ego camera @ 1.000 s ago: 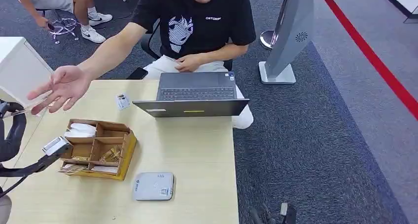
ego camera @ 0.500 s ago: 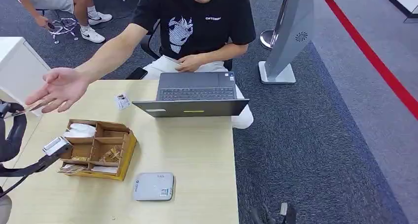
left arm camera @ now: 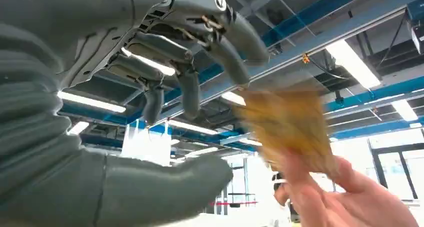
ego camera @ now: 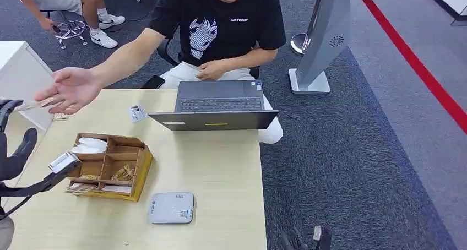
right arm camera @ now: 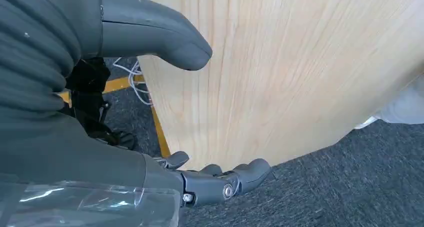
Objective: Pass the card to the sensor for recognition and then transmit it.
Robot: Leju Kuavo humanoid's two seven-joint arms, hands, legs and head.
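Compartments of the yellow-edged cardboard organiser box point(ego camera: 113, 164) were seen holding different things: a white crumpled packet in the far-left cell, brownish-gold wrapped pieces in the near cells, and one middle cell whose contents could not be made out. The box stood on the pale wooden table point(ego camera: 220, 167), with the flat grey square card sensor point(ego camera: 171, 207) lying nearer the robot, just beside the box's near corner. A small white printed card point(ego camera: 136, 113) lay farther off, near the open dark grey laptop point(ego camera: 217, 104).

The blurred golden-brown card point(left arm camera: 287, 127) was shown in the left wrist view pinched in the person's hand point(left arm camera: 345, 197), apart from the robot's fingers. The left hand point(left arm camera: 165, 87) was spread wide, thumb and fingers well apart, with nothing gripped. In the head view the person's outstretched hand point(ego camera: 71, 89) was seen past the table's far-left corner, next to the left hand point(ego camera: 14, 134).

The right hand point(right arm camera: 165, 112) was held beside the table's edge above grey carpet point(right arm camera: 325, 187), fingers loosely apart, with nothing in it.
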